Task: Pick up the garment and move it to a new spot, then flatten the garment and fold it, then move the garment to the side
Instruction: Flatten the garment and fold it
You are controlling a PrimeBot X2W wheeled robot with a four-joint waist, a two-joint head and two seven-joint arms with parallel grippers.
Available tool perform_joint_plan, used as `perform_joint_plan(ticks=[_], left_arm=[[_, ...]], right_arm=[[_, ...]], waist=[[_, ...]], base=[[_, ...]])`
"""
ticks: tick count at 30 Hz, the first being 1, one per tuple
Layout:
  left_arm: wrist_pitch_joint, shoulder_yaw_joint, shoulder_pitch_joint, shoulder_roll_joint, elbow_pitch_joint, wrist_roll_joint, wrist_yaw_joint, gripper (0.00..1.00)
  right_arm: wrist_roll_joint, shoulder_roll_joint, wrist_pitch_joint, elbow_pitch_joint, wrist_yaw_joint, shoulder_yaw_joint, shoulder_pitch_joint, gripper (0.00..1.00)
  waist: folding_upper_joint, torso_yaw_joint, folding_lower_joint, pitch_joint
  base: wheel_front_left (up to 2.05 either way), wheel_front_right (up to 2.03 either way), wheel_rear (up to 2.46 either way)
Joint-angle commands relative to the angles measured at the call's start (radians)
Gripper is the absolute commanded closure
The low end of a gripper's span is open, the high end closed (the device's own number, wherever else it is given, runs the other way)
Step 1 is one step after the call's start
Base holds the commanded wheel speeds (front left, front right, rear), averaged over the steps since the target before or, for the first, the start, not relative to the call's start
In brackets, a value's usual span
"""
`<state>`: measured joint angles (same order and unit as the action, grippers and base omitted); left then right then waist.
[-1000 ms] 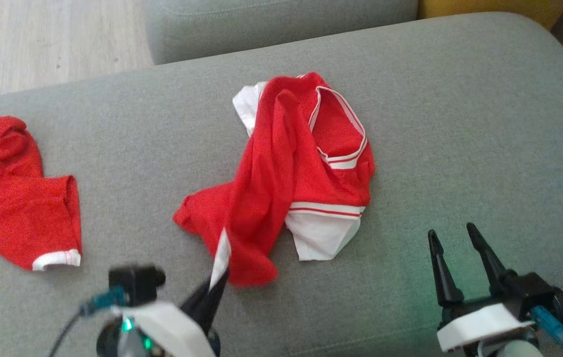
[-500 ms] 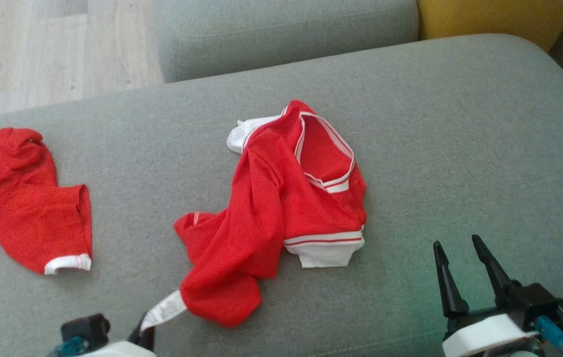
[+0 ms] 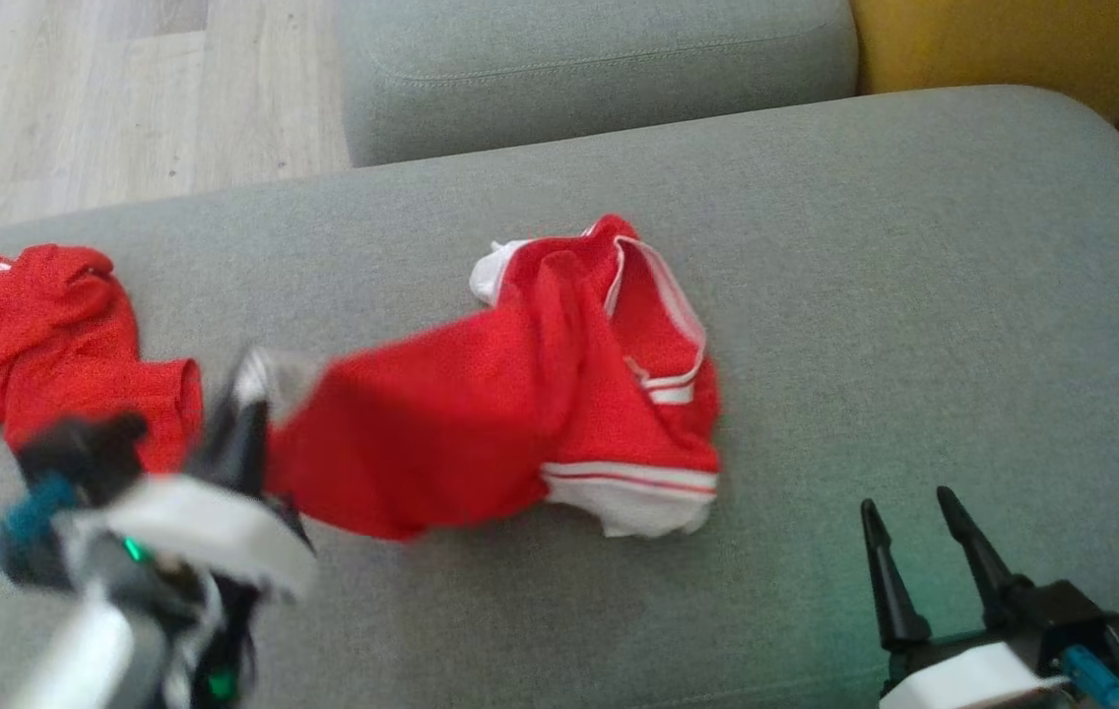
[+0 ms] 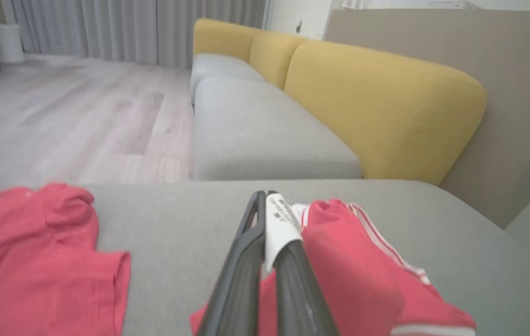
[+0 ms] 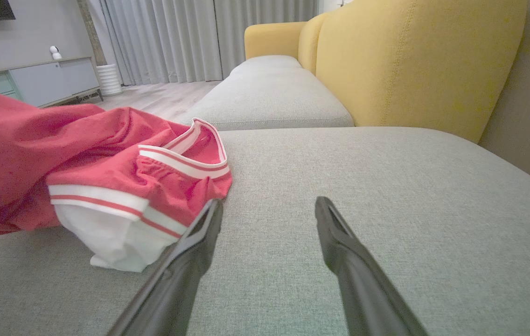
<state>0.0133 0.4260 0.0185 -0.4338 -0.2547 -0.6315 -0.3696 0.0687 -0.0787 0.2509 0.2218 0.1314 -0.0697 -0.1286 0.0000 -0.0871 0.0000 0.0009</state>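
Observation:
The garment point(image 3: 481, 414) is a red shirt with white striped trim, crumpled in the middle of the grey sofa seat point(image 3: 914, 295). My left gripper point(image 3: 249, 394) is shut on its white label and holds the shirt's body lifted and stretched out to the left. In the left wrist view the shut fingers point(image 4: 265, 219) pinch the white label, with the garment point(image 4: 363, 261) trailing to their right. My right gripper point(image 3: 914, 522) stands open at the lower right, just above the seat. The right wrist view has its gripper point(image 5: 269, 210) empty, and the garment point(image 5: 106, 168) lies to its left.
A second red garment point(image 3: 57, 345) lies crumpled at the seat's left end, close to my left arm. Another grey seat cushion point(image 3: 599, 69) and a yellow backrest point(image 3: 1003, 44) lie beyond. Wooden floor point(image 3: 77, 98) shows at the upper left.
My left gripper has risen and swung left with the white label, pulling the shirt's body out from the heap. The head camera has shifted. The right gripper has stayed put.

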Motion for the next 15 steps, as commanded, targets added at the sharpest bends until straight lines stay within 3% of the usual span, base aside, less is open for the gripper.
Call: perform_joint_plan(ticks=[1, 7, 15], left_arm=[[0.017, -0.062, 0.106, -0.047, -0.037, 0.018, 0.005, 1.00], [0.125, -0.071, 0.375, -0.113, 0.048, 0.032, 0.081, 1.00], [0.215, -0.009, 0.744, -0.131, 0.257, 0.103, 0.199, 1.00]], right_arm=[[-0.008, -0.016, 0.011, -0.030, -0.001, -0.031, 0.037, 0.00], [0.001, -0.006, 0.011, -0.018, -0.001, -0.065, 0.068, 0.00], [0.013, 0.010, 0.011, -0.013, -0.001, -0.091, 0.100, 0.00]], waist=[[0.0000, -0.003, 0.0000, -0.001], [0.0000, -0.045, 0.0000, -0.001], [0.0000, -0.153, 0.0000, 0.016]], base=[[0.00, 0.00, 0.00], [0.00, 0.00, 0.00], [0.00, 0.00, 0.00]])
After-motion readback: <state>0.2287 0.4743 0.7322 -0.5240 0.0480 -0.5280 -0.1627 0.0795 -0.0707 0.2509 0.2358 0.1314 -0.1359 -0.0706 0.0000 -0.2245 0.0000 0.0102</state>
